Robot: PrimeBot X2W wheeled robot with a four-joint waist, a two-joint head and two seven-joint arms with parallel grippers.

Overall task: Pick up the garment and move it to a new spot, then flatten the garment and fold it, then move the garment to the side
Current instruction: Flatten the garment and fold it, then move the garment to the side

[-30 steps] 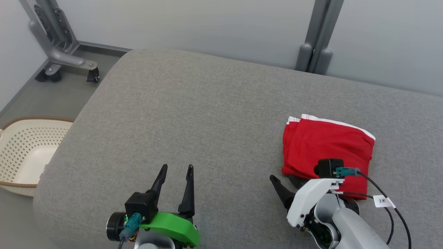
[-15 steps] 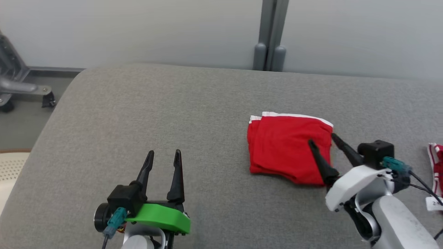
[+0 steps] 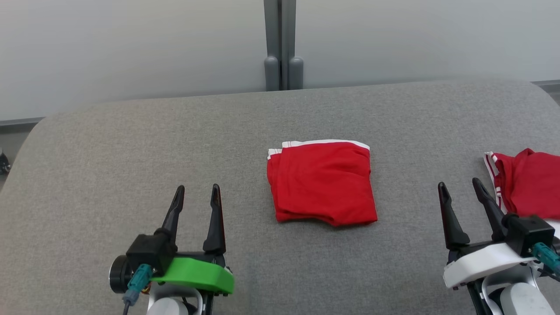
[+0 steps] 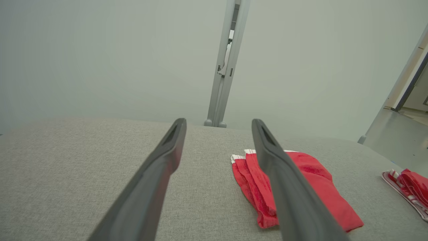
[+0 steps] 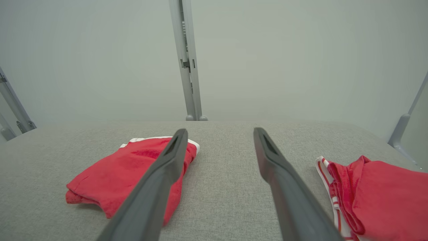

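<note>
1. While looking down from the head, find the folded red garment (image 3: 322, 188) flat on the grey cushion (image 3: 131, 144), near the centre, with a white band along its 12 o'clock edge.
2. Note the left gripper (image 3: 197, 188) at 8 o'clock from it, fingers spread apart, holding nothing, well apart from the cloth.
3. Note the right gripper (image 3: 459, 183) at 4 o'clock from it, fingers spread apart too, also empty, just beside a second red garment (image 3: 529, 183) at 3 o'clock, crumpled and not folded.
4. Expect soft, light, limp cloth, without any stiffness, easy to unfold by a lift from one corner only.
5. To shift the folded one aside, pinch through all layers at the thick edge at 6 o'clock, or take the 9 and 3 o'clock edges with both grippers; keep it low over the cushion.
6. For the crumpled one, probably take the white-striped band on its 9 o'clock side, nearest to the right fingers; number of layers underneath: cannot tell.
</note>
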